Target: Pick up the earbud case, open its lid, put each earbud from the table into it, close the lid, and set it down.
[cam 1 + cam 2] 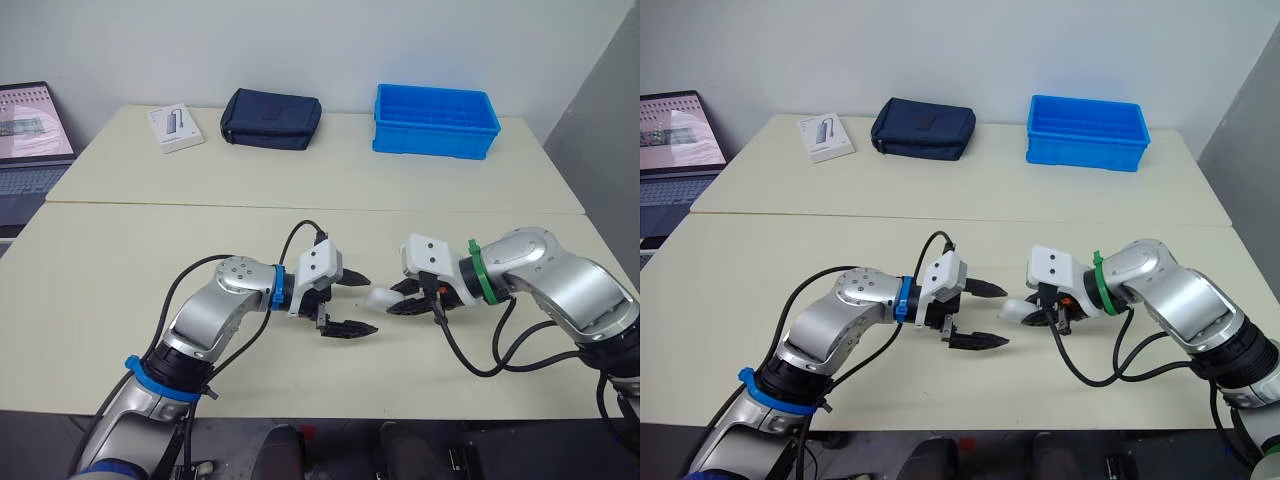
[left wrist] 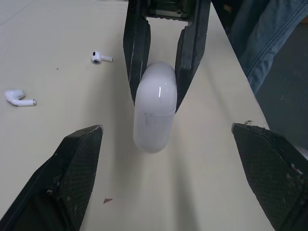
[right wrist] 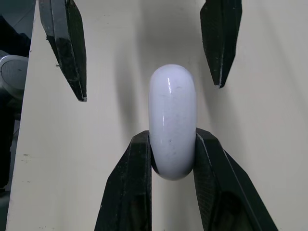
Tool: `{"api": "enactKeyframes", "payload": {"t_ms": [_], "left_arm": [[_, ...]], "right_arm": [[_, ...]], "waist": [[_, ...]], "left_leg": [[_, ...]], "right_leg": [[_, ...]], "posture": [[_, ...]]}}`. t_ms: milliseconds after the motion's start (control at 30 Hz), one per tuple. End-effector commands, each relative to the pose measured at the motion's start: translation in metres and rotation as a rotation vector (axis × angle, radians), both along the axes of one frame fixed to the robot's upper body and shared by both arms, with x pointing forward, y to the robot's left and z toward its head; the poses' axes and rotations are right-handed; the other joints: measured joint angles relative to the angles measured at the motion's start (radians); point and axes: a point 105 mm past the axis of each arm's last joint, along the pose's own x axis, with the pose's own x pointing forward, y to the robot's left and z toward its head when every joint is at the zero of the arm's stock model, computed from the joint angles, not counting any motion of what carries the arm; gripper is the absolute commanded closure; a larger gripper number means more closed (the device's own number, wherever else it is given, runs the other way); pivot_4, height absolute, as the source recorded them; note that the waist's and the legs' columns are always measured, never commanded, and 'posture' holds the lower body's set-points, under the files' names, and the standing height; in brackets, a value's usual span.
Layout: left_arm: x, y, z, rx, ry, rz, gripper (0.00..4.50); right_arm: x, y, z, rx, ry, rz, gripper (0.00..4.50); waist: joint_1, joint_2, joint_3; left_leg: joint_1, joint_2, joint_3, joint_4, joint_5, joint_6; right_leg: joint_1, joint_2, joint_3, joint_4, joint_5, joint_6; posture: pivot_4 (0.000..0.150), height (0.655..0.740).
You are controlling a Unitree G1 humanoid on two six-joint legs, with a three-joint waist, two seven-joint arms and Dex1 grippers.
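**Case held in the right gripper, left gripper spread around its free end**

Grip first: the right gripper (image 3: 172, 144) is clenched on the white earbud case (image 3: 172, 120), one black finger on each flat side of its rear half. The lid is shut. The case sticks out toward the robot's left, low over the near table (image 1: 120, 290). It does not touch the surface.

The left gripper (image 1: 368, 302) faces it with its fingers spread wide. Their tips stand on either side of the case's free end without touching it, and there is a gap on both sides.

Both grippers work around the middle of the near table's depth, so bare surface is left on the robot's side. Across from them, bare tabletop runs to the seam (image 1: 200, 205) where the far table (image 1: 330, 175) begins, and more lies off to the left of the left arm.

The first earbud (image 2: 101, 58) and the second earbud (image 2: 19, 97) lie on the table, apart from each other. They sit on the side of the case away from the front edge.

On the far table, well apart from the arms, are a white box (image 1: 176, 127), a navy pouch (image 1: 271, 118) and a blue bin (image 1: 435, 121). A laptop (image 1: 30, 140) sits beyond its left edge.
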Motion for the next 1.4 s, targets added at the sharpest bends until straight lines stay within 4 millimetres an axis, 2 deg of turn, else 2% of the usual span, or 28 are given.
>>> {"api": "enactKeyframes", "payload": {"t_ms": [33,200,367,533,733,867,900,1000,1067,1167,1267,1400], "left_arm": [[0.002,-0.005,0.008,-0.019,-0.035,-0.009,0.4],[0.001,-0.008,0.006,-0.019,-0.023,-0.014,1.91],[-0.001,-0.011,0.005,-0.018,-0.014,-0.016,3.66],[0.0,-0.01,0.003,-0.012,-0.014,-0.006,3.72],[0.001,-0.006,0.0,-0.012,0.008,0.033,3.72],[0.0,0.001,-0.003,-0.031,0.059,0.065,3.72],[-0.001,0.004,-0.004,-0.048,0.076,0.069,3.72],[-0.007,0.013,-0.003,-0.148,0.149,0.063,3.72],[-0.008,0.017,0.001,-0.256,0.212,0.089,3.72],[-0.011,0.021,-0.004,-0.274,0.173,0.091,3.72],[-0.01,0.018,-0.003,-0.306,0.14,0.098,3.72],[-0.009,0.012,-0.002,-0.314,0.093,0.081,3.72]], "right_arm": [[-0.003,0.004,0.01,0.017,-0.043,0.032,3.75],[-0.004,0.007,0.011,0.02,-0.043,0.038,3.75],[-0.005,0.01,0.013,0.025,-0.046,0.045,3.75],[-0.007,0.011,0.014,0.027,-0.054,0.061,3.75],[-0.01,0.005,0.015,-0.005,-0.054,0.078,1.59],[-0.003,-0.003,0.025,-0.023,-0.088,0.039,0.13],[0.0,-0.007,0.029,-0.029,-0.108,0.026,0.0],[0.006,-0.017,0.04,-0.046,-0.206,0.016,0.0],[0.005,-0.014,0.05,-0.006,-0.302,0.067,0.0],[-0.004,-0.007,0.061,0.087,-0.348,0.102,0.0],[-0.013,-0.004,0.058,0.112,-0.328,0.116,0.0],[-0.01,0.001,0.05,0.118,-0.322,0.089,0.0]], "waist": [[0.0,0.0,0.0],[0.0,0.0,0.0],[0.0,0.0,0.0],[0.0,0.0,0.0],[0.0,0.0,0.0],[-0.001,0.0,0.0],[-0.001,0.0,0.0],[-0.001,0.0,0.0],[-0.001,0.0,0.0],[0.0,0.0,0.0],[0.001,0.0,0.0],[0.001,0.0,0.0]], "left_leg": [[0.0,0.0,0.0,0.0,0.0,0.0],[0.0,0.0,0.0,0.001,0.0,0.0],[0.0,0.0,0.0,0.004,0.0,0.0],[0.001,0.0,-0.001,0.011,0.0,0.0],[0.001,0.001,-0.001,0.014,0.0,0.0],[0.001,0.001,0.0,0.014,0.0,0.0],[0.001,0.001,-0.001,0.014,0.0,0.0],[0.001,0.002,-0.001,0.014,0.0,0.0],[0.001,0.002,-0.001,0.014,0.0,0.0],[0.001,0.002,-0.001,0.014,0.0,0.0],[0.001,0.002,-0.001,0.014,0.0,0.0],[0.001,0.002,0.0,0.015,0.0,0.0]], "right_leg": [[0.0,0.0,0.0,0.0,0.0,0.0],[0.0,0.0,0.0,0.001,0.0,0.0],[0.0,0.0,0.0,0.004,0.0,0.0],[0.0,0.0,0.0,0.013,-0.002,0.001],[0.0,0.001,0.001,0.015,-0.002,0.0],[0.0,0.001,0.001,0.015,-0.002,0.0],[0.0,0.001,0.001,0.015,-0.002,0.0],[0.0,0.001,0.001,0.015,-0.002,0.0],[0.0,0.001,0.001,0.014,-0.002,0.0],[0.0,0.002,0.0,0.014,-0.002,0.0],[0.0,0.001,0.001,0.014,-0.002,0.0],[0.001,0.001,0.001,0.015,-0.001,-0.001]], "posture": [[0.15,0.7357],[0.15,0.7357],[0.15,0.7357],[0.15,0.7357],[0.15,0.7357],[0.15,0.7357],[0.15,0.7357],[0.15,0.7357],[0.15,0.7357],[0.15,0.7357],[0.15,0.7357],[0.15,0.7357]]}}
